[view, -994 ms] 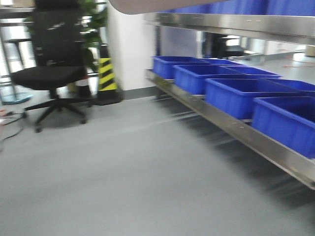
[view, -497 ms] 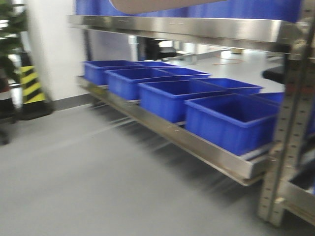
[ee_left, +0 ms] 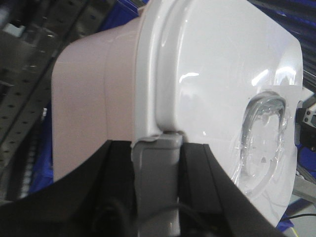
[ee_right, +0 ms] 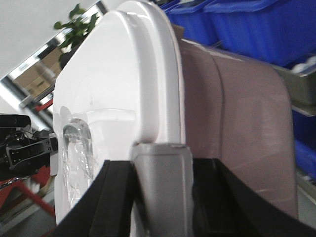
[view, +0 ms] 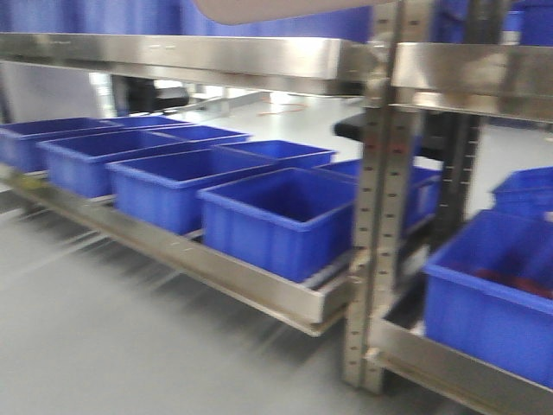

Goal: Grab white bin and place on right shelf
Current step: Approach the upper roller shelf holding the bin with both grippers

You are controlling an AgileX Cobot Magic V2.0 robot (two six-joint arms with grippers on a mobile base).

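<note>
**Carrying the white bin along the rack, placement not yet begun**

I am holding the white bin (ee_left: pixel 217 89) up off the floor between both arms. In the front view only its pale underside (view: pixel 276 9) is showing, at the top edge of the picture above the left shelf.

The left gripper (ee_left: pixel 157 145) is clamping the bin's rim at one end. I am seeing one grey finger (ee_left: pixel 158 182) pressed against the stepped band, and the lid's moulded handle recess beside it. The right gripper (ee_right: pixel 160 150) is doing the same at the opposite end, its finger (ee_right: pixel 163 192) tight on the lid edge. The opposing finger of each is hidden behind the bin.

The front view is smeared sideways, so I am judging this as the transport step, with the base swinging along the rack. The lower tier is full of blue bins (view: pixel 276 216), and a perforated upright (view: pixel 376 216) is standing between two bays.

Next I am needing a free stretch of shelf, a square approach clear of that upright, and both arms lowering together so the bin lands level.
</note>
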